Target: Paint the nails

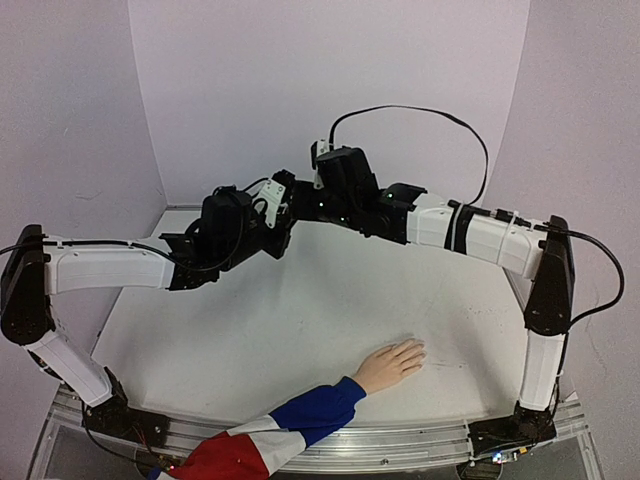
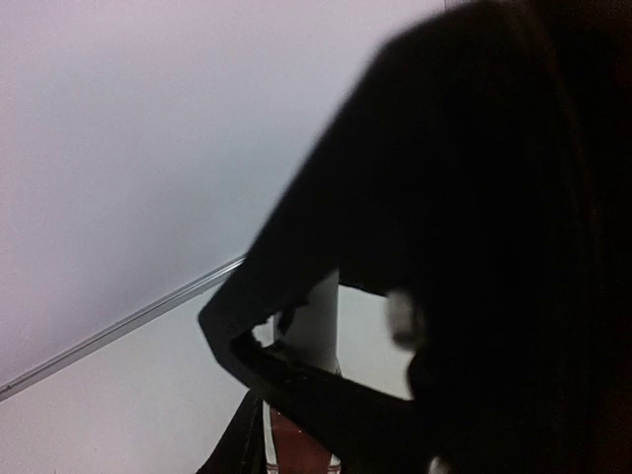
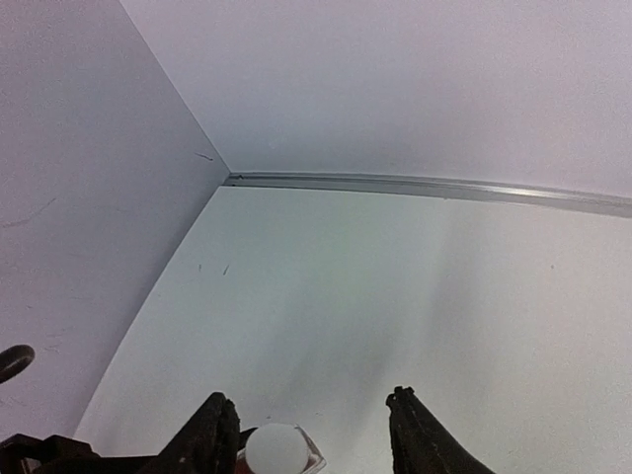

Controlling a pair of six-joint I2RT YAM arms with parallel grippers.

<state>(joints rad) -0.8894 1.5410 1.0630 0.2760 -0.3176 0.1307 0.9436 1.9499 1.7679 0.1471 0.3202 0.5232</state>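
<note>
while left tool [image 1: 272, 212] clasps bottle [image 2: 296, 439], right tool [image 3: 308, 399] straddles cap [image 3: 276, 449].

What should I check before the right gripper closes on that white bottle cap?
1. Is the right gripper open? Ok, its fingers are spread wide.
2. Is the white cap between those fingers? Ok, but it sits closer to one finger than the other.
3. Is the left gripper firm on the bottle? Cannot tell, because the right gripper blocks most of the left wrist view.
4. Is the hand lying flat on the table, away from both arms? Ok.
5. What state are the nails in? Cannot tell, as they are too small in the top view.
</note>
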